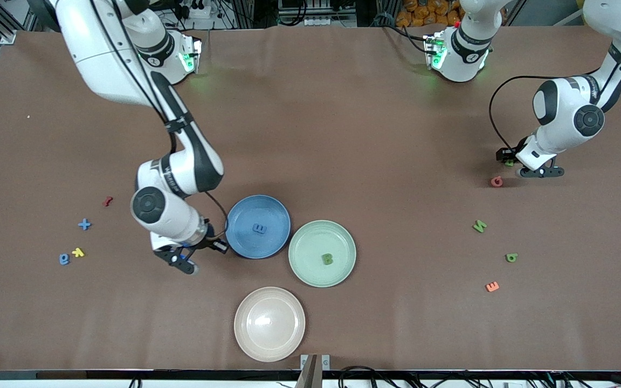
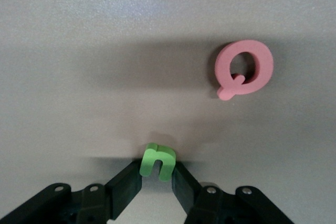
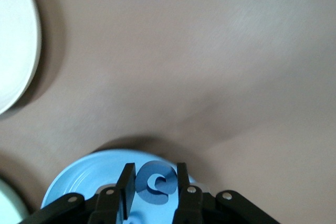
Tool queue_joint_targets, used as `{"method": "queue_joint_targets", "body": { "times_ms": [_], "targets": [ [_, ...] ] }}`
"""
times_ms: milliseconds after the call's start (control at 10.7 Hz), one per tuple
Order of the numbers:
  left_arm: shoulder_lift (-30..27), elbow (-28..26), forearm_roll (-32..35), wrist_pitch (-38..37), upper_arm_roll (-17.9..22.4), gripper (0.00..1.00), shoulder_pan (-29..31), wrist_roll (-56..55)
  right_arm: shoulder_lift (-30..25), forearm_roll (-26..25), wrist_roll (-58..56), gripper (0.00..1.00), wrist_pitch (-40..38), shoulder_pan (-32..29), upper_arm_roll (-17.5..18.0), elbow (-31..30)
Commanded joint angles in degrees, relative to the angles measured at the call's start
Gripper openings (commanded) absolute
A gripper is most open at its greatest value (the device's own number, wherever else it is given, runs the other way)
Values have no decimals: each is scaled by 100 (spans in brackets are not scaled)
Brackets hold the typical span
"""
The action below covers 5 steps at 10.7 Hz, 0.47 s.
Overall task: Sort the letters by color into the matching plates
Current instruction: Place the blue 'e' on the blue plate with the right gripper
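My left gripper (image 2: pixel 157 176) is shut on a small green letter (image 2: pixel 157 159) that sits low at the table near the left arm's end, seen as (image 1: pixel 509 162) in the front view. My right gripper (image 3: pixel 152 170) is shut on a blue letter (image 3: pixel 155 185) and hangs over the rim of the blue plate (image 1: pixel 240 209). That plate holds one blue letter (image 1: pixel 259 228). Beside it, the mint green plate (image 1: pixel 310 237) holds a green letter (image 1: pixel 327 259). Loose green letters (image 1: pixel 480 226) (image 1: pixel 511 257) lie toward the left arm's end. A blue plus (image 1: pixel 84 224) and a blue letter (image 1: pixel 64 259) lie toward the right arm's end.
A pink Q (image 1: pixel 497 181) lies close beside the left gripper (image 1: pixel 507 160). An orange piece (image 1: pixel 492 286), a red piece (image 1: pixel 108 201) and a yellow piece (image 1: pixel 77 251) lie on the table. A beige plate (image 1: pixel 269 323) stands nearest the front camera.
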Motion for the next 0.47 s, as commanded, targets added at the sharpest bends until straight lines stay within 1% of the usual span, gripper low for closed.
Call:
{"method": "queue_joint_targets", "body": {
  "times_ms": [0, 94, 187, 281, 374],
  "targets": [
    [-219, 76, 110, -91, 8, 0, 10, 34, 100, 60, 589, 26, -80, 376, -38, 72],
    [-220, 182, 110, -161, 8, 0, 1, 34, 144, 60, 695, 28, -80, 472, -29, 72],
    [-220, 278, 101, -248, 0, 0, -7, 34, 187, 60, 836, 37, -80, 569, -3, 72],
    [-211, 384, 92, -310, -9, 0, -16, 34, 197, 60, 924, 70, -80, 622, -3, 72],
    [-211, 481, 75, -389, -18, 0, -25, 34, 197, 25, 864, 100, -80, 632, -3, 55]
  ]
}}
